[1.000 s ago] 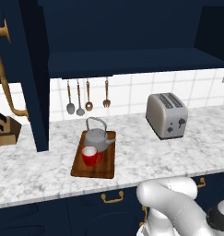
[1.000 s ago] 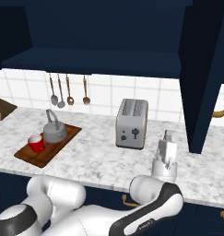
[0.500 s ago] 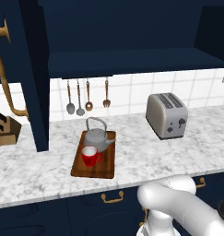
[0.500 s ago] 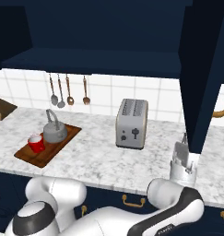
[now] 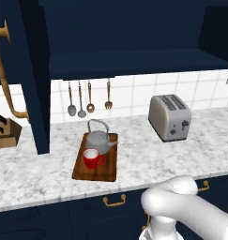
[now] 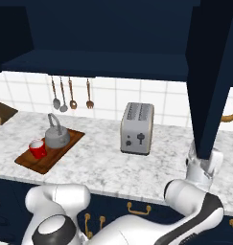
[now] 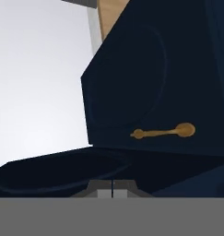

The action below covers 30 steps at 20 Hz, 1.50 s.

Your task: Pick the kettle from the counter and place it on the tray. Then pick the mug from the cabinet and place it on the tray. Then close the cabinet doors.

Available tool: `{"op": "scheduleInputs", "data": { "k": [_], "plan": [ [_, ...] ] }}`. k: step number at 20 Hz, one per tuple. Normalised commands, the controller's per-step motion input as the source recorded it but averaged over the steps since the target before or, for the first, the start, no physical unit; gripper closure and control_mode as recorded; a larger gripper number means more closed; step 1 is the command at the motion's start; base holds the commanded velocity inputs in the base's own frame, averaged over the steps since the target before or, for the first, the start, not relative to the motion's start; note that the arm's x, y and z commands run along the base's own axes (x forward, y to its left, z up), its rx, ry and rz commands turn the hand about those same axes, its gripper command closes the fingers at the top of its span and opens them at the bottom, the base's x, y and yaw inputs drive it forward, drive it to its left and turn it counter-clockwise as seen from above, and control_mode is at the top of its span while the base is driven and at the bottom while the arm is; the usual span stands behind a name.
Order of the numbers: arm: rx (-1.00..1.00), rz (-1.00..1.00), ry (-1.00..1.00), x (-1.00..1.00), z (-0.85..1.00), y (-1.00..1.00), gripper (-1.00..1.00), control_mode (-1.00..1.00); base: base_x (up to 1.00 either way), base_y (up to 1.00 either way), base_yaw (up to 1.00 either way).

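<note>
a: where do your task things sit right now?

b: you've got the kettle [image 5: 98, 140] on the far end of the tray [image 5: 107, 169], and the mug [image 5: 91, 158] just in front of it on the near half, handle turned to the right. the tray lies flat on the counter [image 5: 139, 161], left of the toaster [image 5: 169, 117].

a: and the cabinet doors?

b: both stand open. your left door [image 5: 34, 84] juts out toward you with its brass handle [image 5: 3, 77] on the outer face. your right door [image 6: 211, 72] hangs over the right end of the counter, its lower edge just above the robot's hand. the cabinet [image 5: 134, 28] interior is dark, with its shelf [image 5: 134, 63] showing.

a: what's the gripper doing?

b: your gripper [image 7: 112, 190] is clenched, the two fingertips pressed together with nothing between them. in the hand camera they sit right against a dark navy panel, with another navy door and a brass handle [image 7: 165, 132] beyond.

a: anything else on the counter?

b: a knife block [image 5: 5, 132] at the far left, and utensils [image 5: 88, 97] hanging on the tiled wall.
</note>
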Motion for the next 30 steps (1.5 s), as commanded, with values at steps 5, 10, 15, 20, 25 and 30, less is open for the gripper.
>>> {"op": "scheduleInputs", "data": {
  "k": [5,10,15,20,25,30],
  "plan": [
    [0.01,-0.02,-0.05,0.01,0.49,-0.17,1.0,-1.0,0.0,0.0,0.0],
    [0.0,0.0,-0.06,-0.03,0.26,-0.05,1.0,-1.0,0.0,0.0,0.0],
    [-0.01,0.0,-0.04,-0.17,0.37,0.07,1.0,-1.0,0.0,0.0,0.0],
    [-0.14,-0.08,0.01,-0.39,0.31,0.32,1.0,-1.0,0.0,0.0,0.0],
    [-0.16,-0.15,0.0,-0.18,0.12,0.76,1.0,-1.0,0.0,0.0,0.0],
    [-0.08,-0.21,0.0,0.0,0.07,0.96,1.0,-1.0,0.0,0.0,0.0]
  ]
}}
